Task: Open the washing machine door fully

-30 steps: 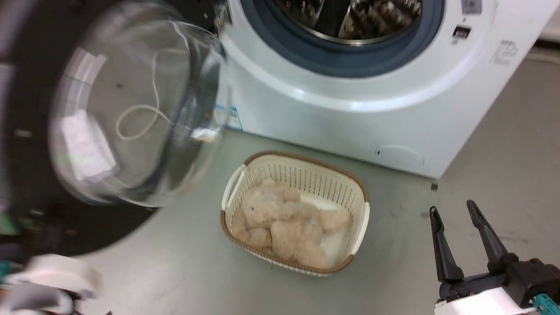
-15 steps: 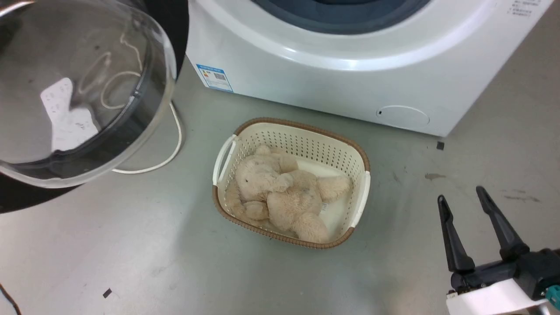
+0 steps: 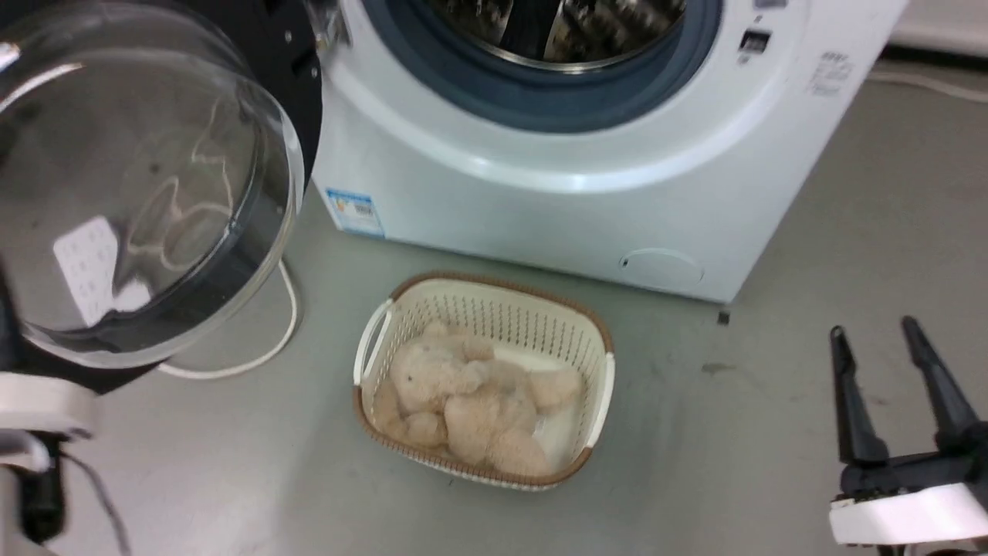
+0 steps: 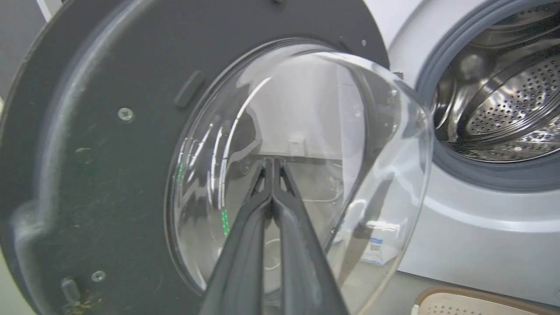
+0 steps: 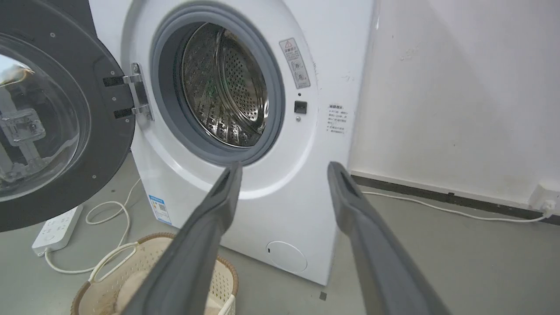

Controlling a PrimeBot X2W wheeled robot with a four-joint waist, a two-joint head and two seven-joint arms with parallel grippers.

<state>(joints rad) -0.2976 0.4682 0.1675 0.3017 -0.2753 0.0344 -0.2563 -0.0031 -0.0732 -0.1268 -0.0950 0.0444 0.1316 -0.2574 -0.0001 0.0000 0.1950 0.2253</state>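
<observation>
The washing machine [image 3: 540, 201] is white, and its drum opening shows a grey gasket and steel drum [image 4: 503, 100]. The washing machine door [image 3: 139, 185], a black rim around a clear glass bowl, hangs swung out to the left on its metal hinge [image 5: 140, 94]. My left gripper [image 4: 272, 162] is shut with nothing in it. Its tips point at the inner side of the glass bowl [image 4: 306, 131]; I cannot tell whether they touch. My right gripper [image 3: 874, 327] stands open at the lower right, well clear of the machine. It also appears as my right gripper [image 5: 284, 168] before the machine's front.
A cream basket [image 3: 594, 371] holding a beige plush toy [image 3: 463, 401] sits on the grey floor in front of the machine. A white power strip [image 5: 57, 227] and its looped cable [image 3: 278, 340] lie under the door. A white wall [image 5: 459, 87] stands to the machine's right.
The head view has shifted, so the camera moved. The door looks swung a little further from the drum opening. The right gripper stays open.
</observation>
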